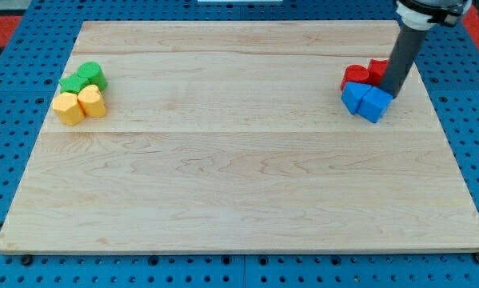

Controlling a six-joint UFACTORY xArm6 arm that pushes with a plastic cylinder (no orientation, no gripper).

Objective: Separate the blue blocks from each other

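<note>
A pale wooden board [239,160] lies on a blue pegboard surface [7,120], its wide middle and whole lower half bare of blocks, leaving ample open room toward the view's bottom and centre. Two clusters sit near opposite sides in the upper part of the board.

At the view's right, close to the board's right edge, two blue blocks press together: a left blue block [354,98] and a right blue block [374,104], touching along one side, their exact shapes hard to make out. Directly above them sit two red blocks, one red block at left [355,75] and a second red block [377,69] partly hidden behind the rod; both touch the blue pair.

At the view's left, near the left edge, four blocks huddle: a green block [91,75] and a second green block [69,84] above, a yellow block [68,108] and a second yellow block [92,102] below, all touching. Count: two blue, two red, two green, two yellow.

The dark rod [403,56] descends from the view's top right, leaning slightly leftward. My tip [392,94] rests just beside the right blue block and beside the second red block, seemingly touching both. The arm carries no jaws to open or close, only this plain rod.
</note>
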